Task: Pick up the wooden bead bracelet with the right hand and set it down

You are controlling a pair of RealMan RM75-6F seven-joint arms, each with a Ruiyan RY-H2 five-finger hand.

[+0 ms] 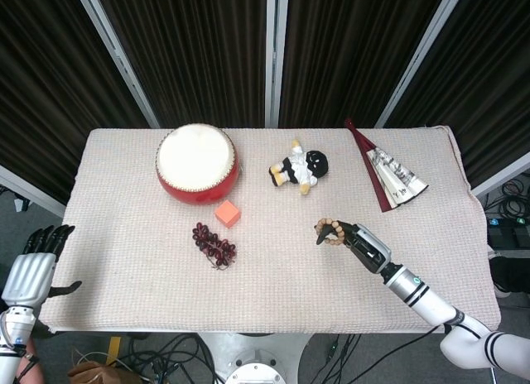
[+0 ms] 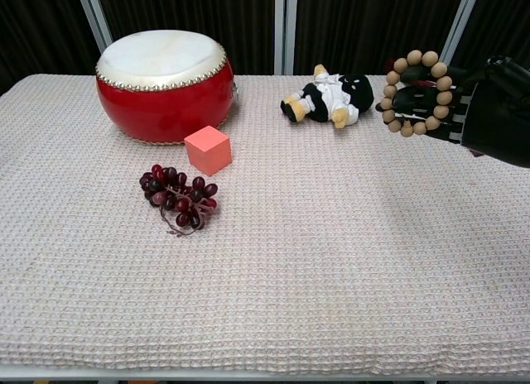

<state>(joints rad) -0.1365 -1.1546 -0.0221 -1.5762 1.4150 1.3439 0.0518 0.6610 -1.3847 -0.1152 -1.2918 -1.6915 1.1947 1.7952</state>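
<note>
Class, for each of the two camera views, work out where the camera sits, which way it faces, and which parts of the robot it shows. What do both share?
Head view: high above the near edge, looking down on the table; shows left hand and right hand.
Chest view: low at the near edge, looking across towards the curtains; shows only the right hand.
Shared: bracelet, drum, doll, grapes, cube.

No words, labels or numbers can be read; the fan [image 1: 396, 178] near the table's far right corner bears only blurred dark marks
</note>
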